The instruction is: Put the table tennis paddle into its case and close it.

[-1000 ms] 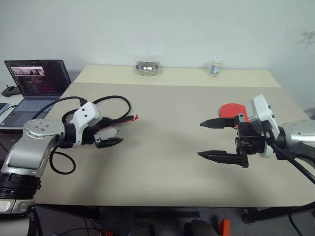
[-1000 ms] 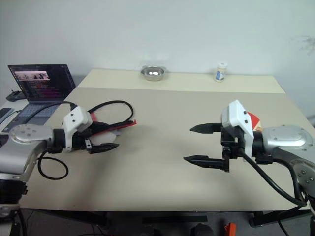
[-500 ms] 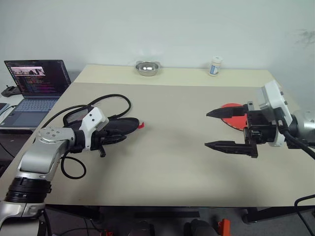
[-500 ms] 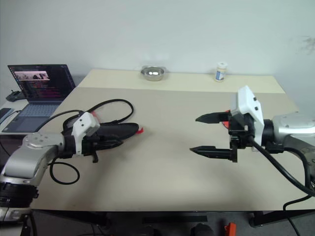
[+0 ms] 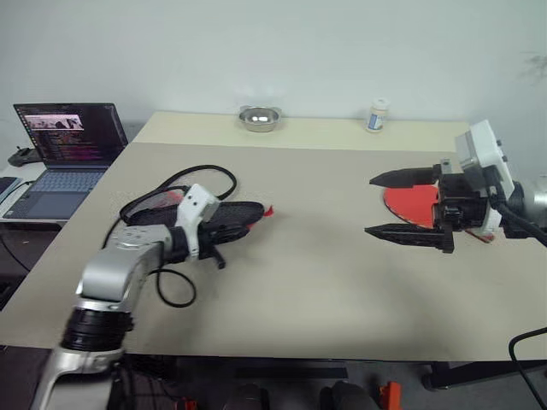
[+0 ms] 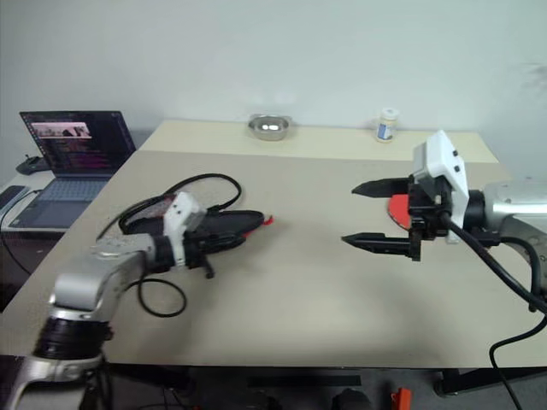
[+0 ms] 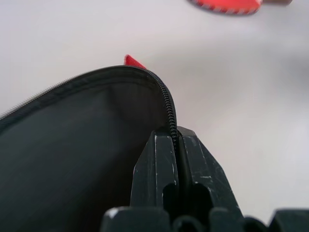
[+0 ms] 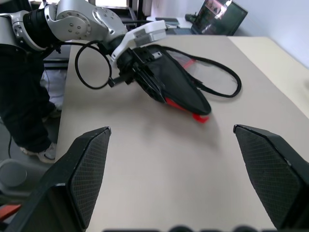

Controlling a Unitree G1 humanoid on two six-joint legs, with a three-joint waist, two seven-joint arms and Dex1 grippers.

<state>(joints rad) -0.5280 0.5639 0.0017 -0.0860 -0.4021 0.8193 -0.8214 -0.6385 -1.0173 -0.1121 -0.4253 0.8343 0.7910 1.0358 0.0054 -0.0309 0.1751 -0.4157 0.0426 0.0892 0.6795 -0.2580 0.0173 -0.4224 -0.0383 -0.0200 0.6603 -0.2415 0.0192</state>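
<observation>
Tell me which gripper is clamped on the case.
The left gripper: its fingers are shut on the zipper edge of the black case. The right gripper hangs wide open and empty in front of the red paddle.

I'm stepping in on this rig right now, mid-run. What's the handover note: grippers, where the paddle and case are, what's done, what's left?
Left gripper: shut on the zipper edge of the case, which lies on the table's left side.
Right gripper: open, holding nothing, hovering just in front of the table tennis paddle, fingers pointing toward the case.
The paddle lies red face up on the table's right side, untouched.
Done: the case is gripped.
Left: pick up the paddle, slide it into the case, zip it shut.
</observation>
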